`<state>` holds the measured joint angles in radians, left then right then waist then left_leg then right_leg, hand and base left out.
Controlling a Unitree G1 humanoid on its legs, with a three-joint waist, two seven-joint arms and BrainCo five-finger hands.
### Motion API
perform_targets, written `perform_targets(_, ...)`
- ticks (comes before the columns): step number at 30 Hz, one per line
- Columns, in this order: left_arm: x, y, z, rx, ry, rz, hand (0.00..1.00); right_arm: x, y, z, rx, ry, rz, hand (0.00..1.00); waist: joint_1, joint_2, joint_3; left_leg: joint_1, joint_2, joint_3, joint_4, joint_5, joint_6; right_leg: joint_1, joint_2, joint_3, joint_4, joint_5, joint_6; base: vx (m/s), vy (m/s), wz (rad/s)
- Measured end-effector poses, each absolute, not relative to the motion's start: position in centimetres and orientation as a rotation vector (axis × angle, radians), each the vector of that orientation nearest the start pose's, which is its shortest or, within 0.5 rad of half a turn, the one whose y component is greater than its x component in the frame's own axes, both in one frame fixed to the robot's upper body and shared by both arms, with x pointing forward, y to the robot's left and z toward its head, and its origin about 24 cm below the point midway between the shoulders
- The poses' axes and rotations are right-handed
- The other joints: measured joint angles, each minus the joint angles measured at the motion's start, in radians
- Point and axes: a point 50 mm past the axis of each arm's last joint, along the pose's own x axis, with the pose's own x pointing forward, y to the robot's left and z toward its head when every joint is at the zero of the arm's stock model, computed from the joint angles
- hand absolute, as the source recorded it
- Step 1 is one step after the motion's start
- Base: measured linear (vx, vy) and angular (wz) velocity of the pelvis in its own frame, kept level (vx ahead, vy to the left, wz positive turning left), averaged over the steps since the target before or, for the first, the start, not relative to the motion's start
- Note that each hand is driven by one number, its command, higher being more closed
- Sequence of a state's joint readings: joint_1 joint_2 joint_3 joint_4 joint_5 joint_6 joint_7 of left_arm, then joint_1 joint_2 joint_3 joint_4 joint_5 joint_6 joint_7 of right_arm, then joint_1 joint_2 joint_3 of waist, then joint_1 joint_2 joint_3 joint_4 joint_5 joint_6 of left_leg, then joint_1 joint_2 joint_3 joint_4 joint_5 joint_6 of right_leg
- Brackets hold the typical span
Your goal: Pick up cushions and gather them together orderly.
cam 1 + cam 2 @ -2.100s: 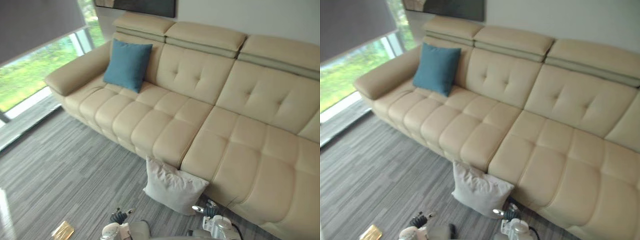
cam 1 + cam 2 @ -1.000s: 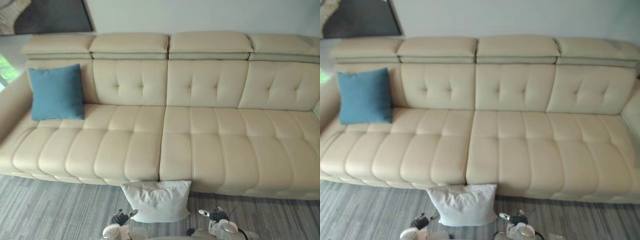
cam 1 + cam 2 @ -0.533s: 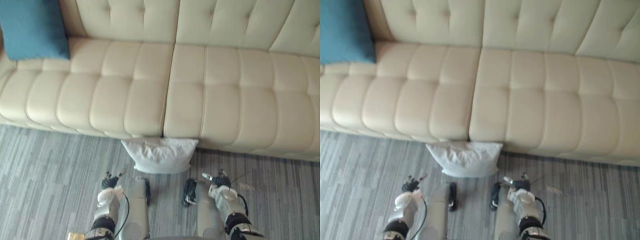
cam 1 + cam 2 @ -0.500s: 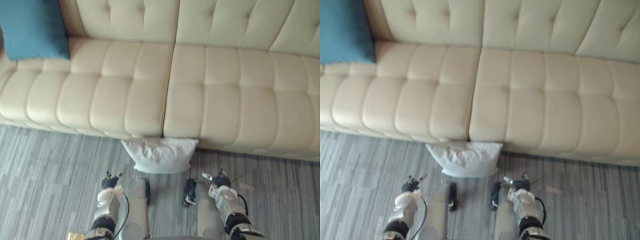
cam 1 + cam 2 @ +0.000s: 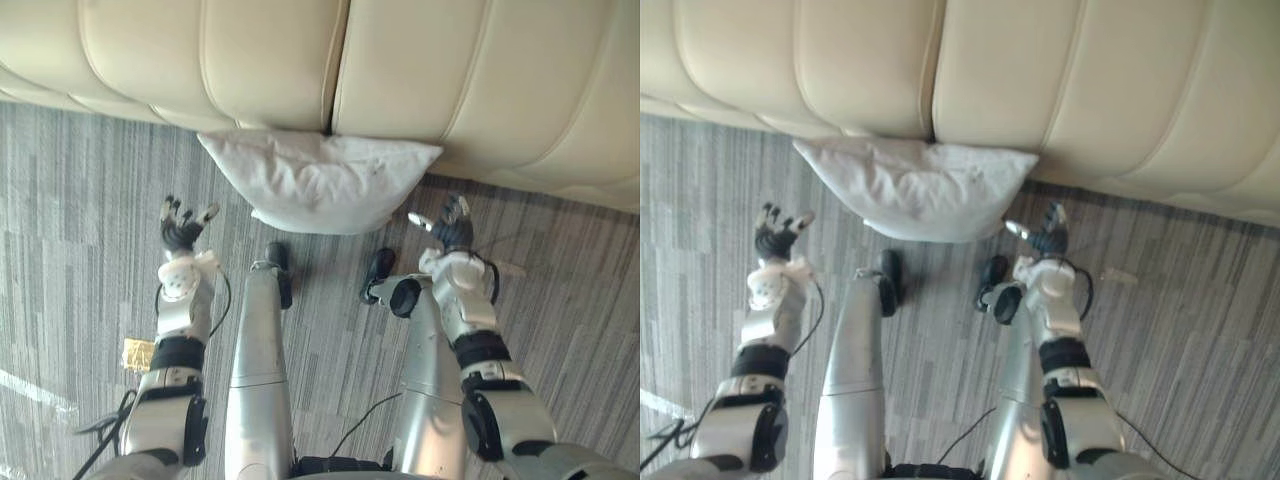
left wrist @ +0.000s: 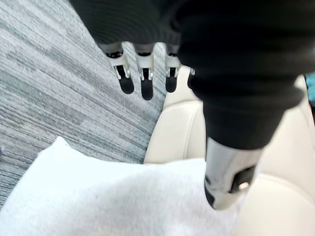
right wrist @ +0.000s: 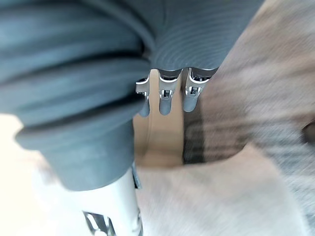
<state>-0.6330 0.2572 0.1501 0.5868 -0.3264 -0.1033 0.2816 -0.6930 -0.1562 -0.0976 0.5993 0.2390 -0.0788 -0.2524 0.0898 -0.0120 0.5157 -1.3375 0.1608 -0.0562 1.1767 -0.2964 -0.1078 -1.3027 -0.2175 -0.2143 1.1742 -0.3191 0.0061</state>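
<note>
Our left robot hand [image 5: 183, 232] hovers with its fingers straight and spread, holding nothing. Our right robot hand [image 5: 452, 226] is likewise spread and empty. Both are low over the grey striped floor [image 5: 80, 200] in front of the sofa [image 5: 420, 70]. Ahead and between them lies the white cushion [image 5: 320, 180], on the floor and tucked against the sofa's front, below the seam between two seat sections. Its long axis runs along the sofa's front, side to side across our reach. We judge the right robot hand a little nearer to a cushion corner. The cushion looks soft, plump and creased, with a few small dark specks.
</note>
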Motion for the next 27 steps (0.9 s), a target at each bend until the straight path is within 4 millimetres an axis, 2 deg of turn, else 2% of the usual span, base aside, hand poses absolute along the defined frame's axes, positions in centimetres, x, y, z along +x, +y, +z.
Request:
perform_targets(1, 36.8, 21.3, 13.3, -0.155, -0.195, 0.345, 0.00, 37.8, -16.5, 13.7, 0.129, -0.185, -0.208, 0.00, 0.000, -0.001, 0.001, -0.034, -0.006, -0.011, 0.020, -0.001, -0.001, -0.031, -0.005, -0.003, 0.026, -0.008, -0.014, 0.04, 0.002, 0.18)
perform_targets(2, 37.0, 21.0, 13.9, -0.155, -0.211, 0.333, 0.00, 37.9, -16.2, 14.3, 0.130, -0.201, -0.196, 0.00, 0.000, -0.001, 0.004, -0.045, -0.007, -0.014, 0.027, 0.000, -0.002, -0.041, -0.005, -0.004, 0.034, -0.009, -0.016, 0.05, 0.016, 0.16)
perform_targets(3, 37.5, 19.9, 15.2, -0.161, -0.247, 0.307, 0.00, 38.1, -15.0, 15.8, 0.145, -0.252, -0.164, 1.00, 0.000, -0.001, 0.017, -0.068, -0.011, -0.020, 0.046, 0.002, -0.008, -0.064, -0.009, -0.003, 0.062, -0.008, -0.028, 0.06, 0.028, 0.13)
perform_targets(4, 37.9, 18.9, 16.4, -0.169, -0.275, 0.290, 1.00, 38.2, -14.3, 16.7, 0.160, -0.277, -0.155, 1.00, -0.003, -0.001, 0.020, -0.087, -0.014, -0.026, 0.063, 0.002, -0.008, -0.082, -0.009, 0.001, 0.082, -0.012, -0.035, 0.05, 0.033, 0.13)
perform_targets(7, 38.5, 16.9, 18.1, -0.197, -0.314, 0.277, 1.00, 38.2, -13.4, 17.3, 0.190, -0.291, -0.174, 1.00, -0.008, -0.004, 0.028, -0.098, -0.018, -0.035, 0.068, 0.000, -0.011, -0.093, -0.007, 0.006, 0.098, -0.018, -0.024, 0.03, 0.039, 0.11)
perform_targets(12, 38.2, 17.4, 17.9, -0.194, -0.314, 0.336, 1.00, 37.8, -13.3, 17.1, 0.192, -0.298, -0.174, 1.00, -0.013, -0.004, 0.028, -0.099, -0.016, -0.034, 0.060, -0.005, -0.016, -0.096, 0.004, 0.009, 0.087, -0.031, -0.013, -0.03, 0.038, -0.04)
perform_targets(17, 37.3, 17.6, 19.3, -0.184, -0.392, 0.331, 1.00, 36.8, -13.5, 17.8, 0.209, -0.356, -0.165, 1.00, -0.017, -0.008, 0.026, -0.076, -0.013, -0.033, 0.022, 0.018, -0.034, -0.082, 0.012, 0.005, 0.059, -0.020, -0.032, -0.01, 0.008, 0.00)
perform_targets(19, 36.7, 17.2, 18.3, -0.176, -0.383, 0.316, 1.00, 36.2, -13.2, 16.8, 0.216, -0.340, -0.149, 1.00, -0.022, -0.009, 0.024, 0.006, -0.005, -0.035, -0.028, 0.029, -0.042, 0.001, 0.030, -0.004, 0.003, -0.004, -0.054, 0.01, 0.014, -0.07)
perform_targets(21, 36.1, 16.7, 16.9, -0.175, -0.361, 0.299, 1.00, 35.4, -13.3, 15.4, 0.211, -0.316, -0.149, 1.00, -0.025, -0.013, 0.013, 0.084, 0.002, -0.033, -0.077, 0.030, -0.045, 0.078, 0.038, -0.011, -0.045, -0.001, -0.053, 0.01, 0.005, -0.02)
perform_targets(22, 35.3, 16.4, 15.8, -0.188, -0.352, 0.292, 1.00, 34.6, -13.5, 14.5, 0.214, -0.309, -0.149, 1.00, -0.026, -0.018, -0.021, 0.124, 0.004, -0.027, -0.119, 0.034, -0.044, 0.116, 0.047, -0.013, -0.085, 0.002, -0.052, 0.00, 0.000, 0.00)
perform_targets(24, 34.3, 15.9, 14.8, -0.206, -0.355, 0.274, 1.00, 33.4, -13.7, 13.7, 0.226, -0.319, -0.147, 1.00, -0.030, -0.031, -0.036, 0.213, 0.006, -0.010, -0.190, 0.042, -0.041, 0.191, 0.053, -0.012, -0.145, 0.010, -0.046, 0.04, -0.016, -0.02)
perform_targets(25, 33.4, 15.5, 13.9, -0.222, -0.344, 0.265, 1.00, 32.5, -14.0, 13.0, 0.231, -0.319, -0.151, 1.00, -0.033, -0.033, -0.066, 0.257, 0.006, -0.003, -0.233, 0.048, -0.041, 0.233, 0.060, -0.015, -0.186, 0.016, -0.043, 0.06, -0.018, -0.03)
perform_targets(26, 33.1, 15.4, 13.6, -0.227, -0.340, 0.261, 1.00, 32.3, -14.1, 12.9, 0.232, -0.319, -0.154, 1.00, -0.034, -0.034, -0.066, 0.281, 0.006, 0.003, -0.246, 0.050, -0.042, 0.256, 0.059, -0.019, -0.197, 0.017, -0.044, 0.08, -0.006, -0.03)
perform_targets(27, 32.1, 14.8, 12.4, -0.237, -0.314, 0.242, 1.00, 31.5, -14.4, 12.0, 0.235, -0.303, -0.167, 1.00, -0.034, -0.035, -0.067, 0.366, 0.008, 0.014, -0.287, 0.053, -0.047, 0.335, 0.060, -0.024, -0.233, 0.019, -0.045, 0.09, -0.005, 0.00)
